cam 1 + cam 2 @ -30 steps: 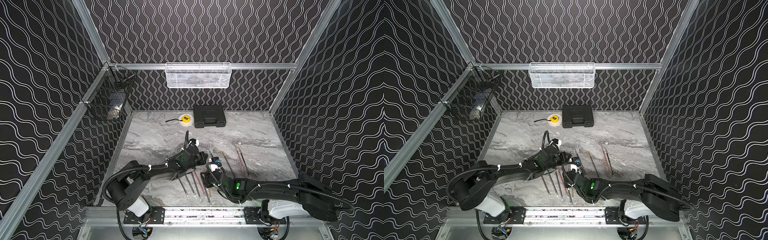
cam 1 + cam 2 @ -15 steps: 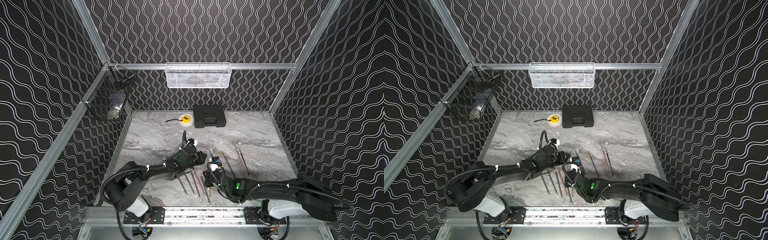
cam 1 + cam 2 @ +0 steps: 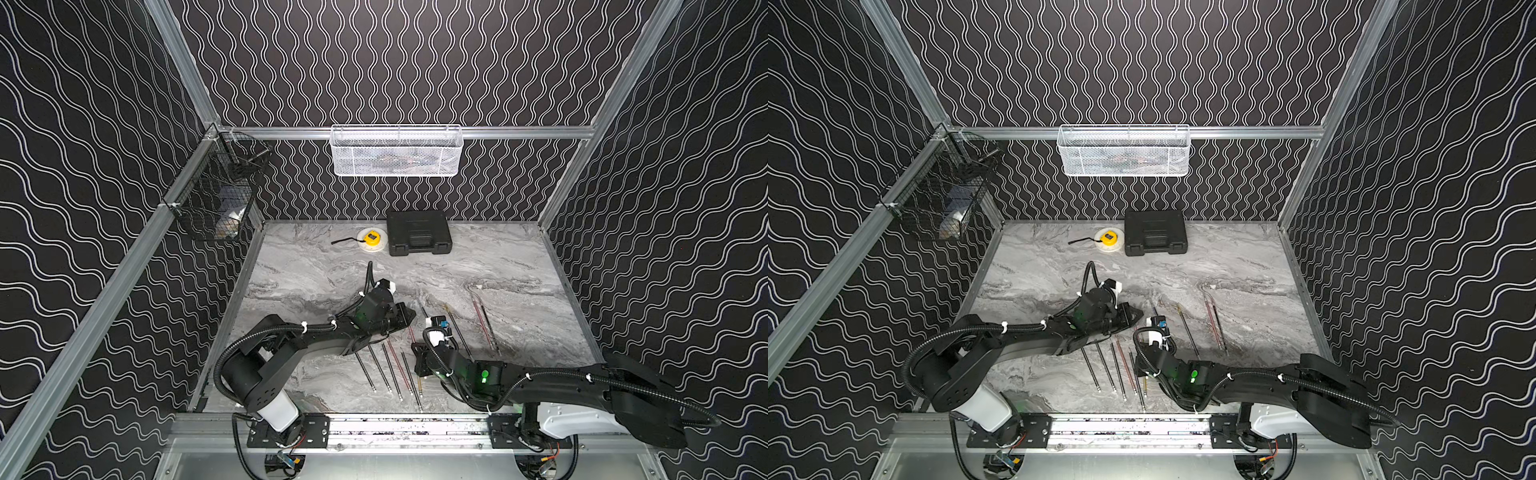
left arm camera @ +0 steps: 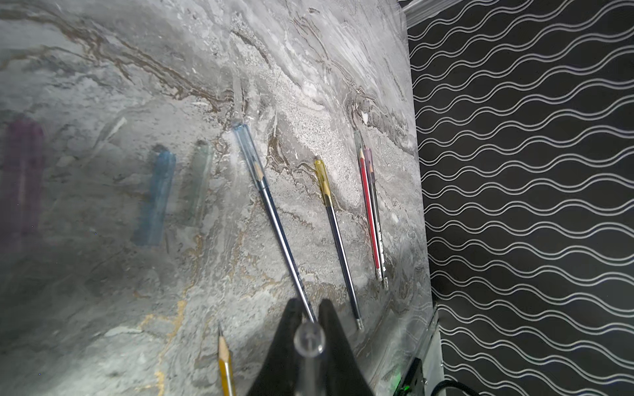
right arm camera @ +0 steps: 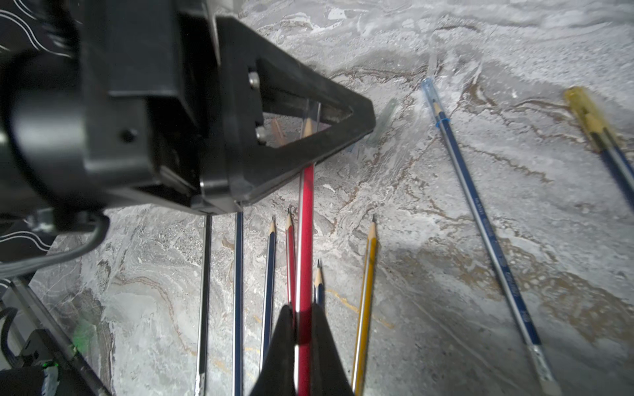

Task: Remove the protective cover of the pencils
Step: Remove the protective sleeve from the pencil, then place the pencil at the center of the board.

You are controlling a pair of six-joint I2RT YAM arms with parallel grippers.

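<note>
My left gripper (image 4: 307,308) is shut on a clear protective cover (image 4: 308,337), seen end-on between its jaws. In the right wrist view that cover (image 5: 313,111) sits over the tip of a red pencil (image 5: 305,205). My right gripper (image 5: 304,310) is shut on this pencil's shaft. In both top views the grippers (image 3: 409,318) (image 3: 1138,313) meet near the table's front middle. Several bare pencils (image 5: 271,274) lie in a row below. Farther right lie pencils with a bluish cover (image 5: 430,92) and a yellow cover (image 5: 583,106). Loose covers (image 4: 156,195) lie on the marble.
A black case (image 3: 419,232) and a yellow tape measure (image 3: 371,240) sit at the back of the table. A white mesh basket (image 3: 396,150) hangs on the back wall and a black wire basket (image 3: 216,195) on the left wall.
My right gripper has shut on the red pencil. The left gripper stays shut on the clear cover and has shifted only slightly.
</note>
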